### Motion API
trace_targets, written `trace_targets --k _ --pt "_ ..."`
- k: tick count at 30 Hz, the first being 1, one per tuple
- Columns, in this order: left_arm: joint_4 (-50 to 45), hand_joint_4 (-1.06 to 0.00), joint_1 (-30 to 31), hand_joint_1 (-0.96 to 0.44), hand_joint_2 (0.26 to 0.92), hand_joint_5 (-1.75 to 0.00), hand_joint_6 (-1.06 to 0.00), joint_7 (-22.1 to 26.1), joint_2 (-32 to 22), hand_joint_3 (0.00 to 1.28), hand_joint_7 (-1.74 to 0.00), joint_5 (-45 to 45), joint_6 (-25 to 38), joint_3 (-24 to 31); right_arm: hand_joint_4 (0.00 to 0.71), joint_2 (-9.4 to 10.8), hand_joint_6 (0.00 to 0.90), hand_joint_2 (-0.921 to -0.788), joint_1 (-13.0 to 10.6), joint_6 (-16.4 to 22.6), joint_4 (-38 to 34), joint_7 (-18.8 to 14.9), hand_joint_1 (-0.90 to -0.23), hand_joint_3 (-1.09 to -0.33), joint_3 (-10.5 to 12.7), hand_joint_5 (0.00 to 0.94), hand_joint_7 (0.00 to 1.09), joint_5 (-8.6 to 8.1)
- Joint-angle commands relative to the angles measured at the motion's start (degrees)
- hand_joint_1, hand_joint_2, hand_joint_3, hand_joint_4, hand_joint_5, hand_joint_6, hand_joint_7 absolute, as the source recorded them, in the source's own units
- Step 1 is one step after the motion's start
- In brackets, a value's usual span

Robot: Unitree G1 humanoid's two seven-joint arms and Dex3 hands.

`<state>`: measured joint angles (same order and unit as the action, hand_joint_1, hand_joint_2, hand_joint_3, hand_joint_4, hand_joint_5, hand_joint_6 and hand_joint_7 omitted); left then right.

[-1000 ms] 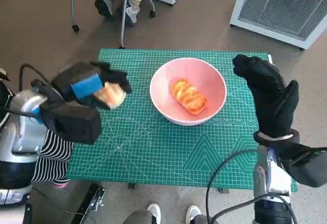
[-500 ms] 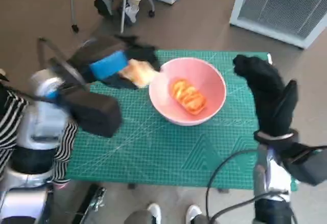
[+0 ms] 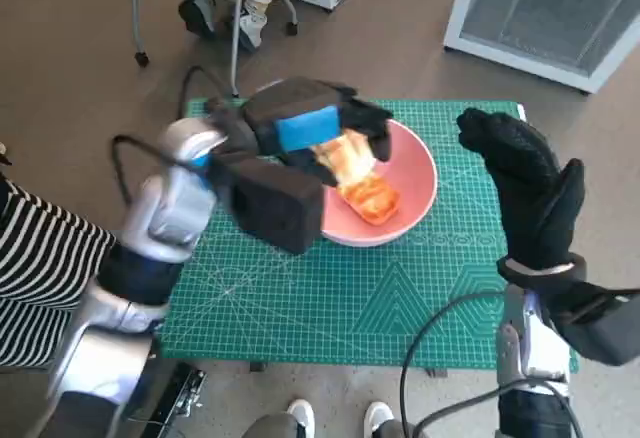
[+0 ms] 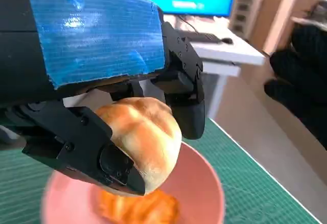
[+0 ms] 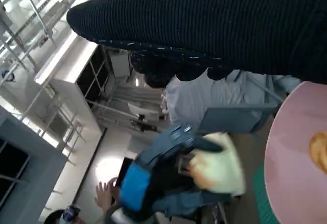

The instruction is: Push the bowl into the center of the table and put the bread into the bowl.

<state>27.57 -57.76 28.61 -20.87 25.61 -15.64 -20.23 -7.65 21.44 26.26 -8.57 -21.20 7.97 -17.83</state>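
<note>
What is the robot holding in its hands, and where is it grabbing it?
The left hand grips a round bread roll by its sides, above the pink bowl. The gloved right hand holds nothing.

Glossy pink bowl (image 3: 415,183), knitted right robot hand (image 3: 525,188), golden-crusted bread (image 4: 145,139)

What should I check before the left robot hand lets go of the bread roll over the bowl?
1. Roll held firmly in the left robot hand: ok.
2. Roll over the pink bowl: ok.
3. Bowl near the middle of the green mat: ok.
4. Room in the bowl beside the pastry already inside: ok.
5. Right robot hand raised clear of the bowl: ok.
6. Height of the roll above the bowl: cannot tell.
</note>
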Motion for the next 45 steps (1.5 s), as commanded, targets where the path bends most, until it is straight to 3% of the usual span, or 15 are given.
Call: trace_targets --k 1,5,10,17,30,38,45 --pt "5.23 -0.59 -1.50 -0.08 0.820 -0.21 -0.49 -1.53 0.68 0.03 -0.34 1.81 -1.44 -1.46 0.188 -0.27 0.108 -0.921 -1.31 -0.65 0.46 0.00 -0.685 -0.715 0.24 0.001 0.37 0.01" --pt "7.37 -0.37 -1.64 -0.14 0.769 -0.04 -0.38 -0.28 1.76 0.01 -0.10 2.83 0.72 -2.68 0.187 -0.52 0.106 -0.921 -1.45 -0.80 1.17 0.11 -0.686 -0.713 0.53 0.001 0.37 -0.10" --pt "5.71 -0.17 -0.80 -0.23 0.760 -0.01 -0.27 2.21 1.27 0.01 -0.02 3.04 4.85 -2.92 0.185 -0.75 0.105 -0.921 -1.03 -0.80 1.14 0.19 -0.680 -0.712 1.00 0.000 0.37 -0.26" --pt "9.18 -0.03 -0.66 -0.42 0.771 0.00 -0.17 5.12 1.51 0.01 0.00 -4.65 2.71 1.67 0.190 -1.12 0.106 -0.921 0.46 -0.97 0.69 0.69 -0.681 -0.710 1.53 0.003 0.37 0.07" --pt "19.41 0.00 0.88 -0.69 0.906 0.00 -0.11 6.90 3.99 0.07 0.00 -22.90 -10.67 14.07 0.196 -1.73 0.109 -0.921 2.83 -1.71 0.59 1.53 -0.678 -0.709 2.09 0.004 0.38 0.20" --pt "23.85 0.00 1.65 -0.79 0.920 0.00 -0.14 6.73 6.69 0.26 -0.02 -29.36 -13.86 19.40 0.198 -2.41 0.112 -0.921 5.09 -1.25 -0.41 1.52 -0.671 -0.710 2.65 0.005 0.38 1.04" --pt "22.90 -0.05 3.19 -0.75 0.921 -0.02 -0.16 2.92 8.49 0.42 -0.02 -31.19 -15.03 22.47 0.201 -3.17 0.108 -0.921 6.38 -0.90 -0.74 1.50 -0.668 -0.720 3.06 0.005 0.37 1.18"
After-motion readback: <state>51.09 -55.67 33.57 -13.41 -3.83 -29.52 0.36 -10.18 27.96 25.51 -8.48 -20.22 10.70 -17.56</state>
